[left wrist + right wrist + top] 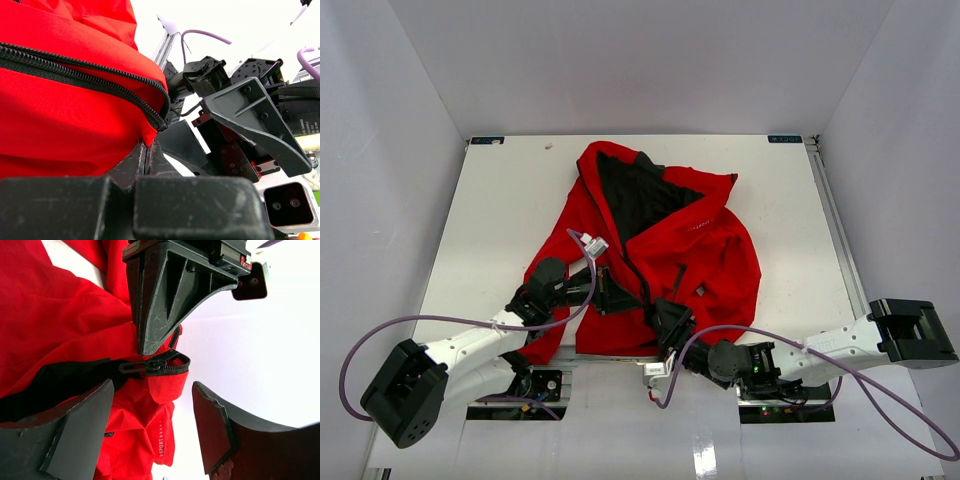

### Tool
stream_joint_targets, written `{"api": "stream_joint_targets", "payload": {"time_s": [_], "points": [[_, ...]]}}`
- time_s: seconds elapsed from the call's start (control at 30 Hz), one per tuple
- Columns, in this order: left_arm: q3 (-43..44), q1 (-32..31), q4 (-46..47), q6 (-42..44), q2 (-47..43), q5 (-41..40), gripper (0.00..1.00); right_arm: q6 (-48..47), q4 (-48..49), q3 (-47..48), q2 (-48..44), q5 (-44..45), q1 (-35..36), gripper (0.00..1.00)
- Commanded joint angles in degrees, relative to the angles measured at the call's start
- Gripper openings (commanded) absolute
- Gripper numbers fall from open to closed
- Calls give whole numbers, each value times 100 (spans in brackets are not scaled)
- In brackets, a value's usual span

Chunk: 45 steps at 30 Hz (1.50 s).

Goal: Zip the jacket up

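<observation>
One jacket (715, 250) lies open on the table (490, 210), hem at the near edge — bare white to its left, right and beyond. Two grippers meet there: the left gripper (152, 335) clamps the hem beside the zipper (75, 70); the right gripper (152, 405) stands wide just short of the slider (155, 365), seemingly touching nothing.

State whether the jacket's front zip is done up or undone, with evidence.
Undone. The jacket gapes in front, baring its black lining, and the zipper slider sits at the hem corner. Whether both rows meet there: cannot tell.
</observation>
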Motion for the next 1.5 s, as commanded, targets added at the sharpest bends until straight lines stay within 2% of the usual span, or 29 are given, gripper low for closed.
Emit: {"api": "stream_joint_targets", "payload": {"time_s": [0.0,0.27,0.47,0.83,1.47], "points": [[-91,12,219,-60,-116,165,0,-80,529,13,104,16,-18,70],[-119,18,204,-54,-142,158,0,-139,547,178,512,-56,-143,67],[-102,27,222,-72,-142,176,0,-501,1241,161,807,-23,-205,64],[-128,36,248,-89,-160,189,0,-663,1837,174,981,-213,-293,59],[-107,75,174,-33,-181,141,0,-236,1777,134,752,-457,-301,43]]}}
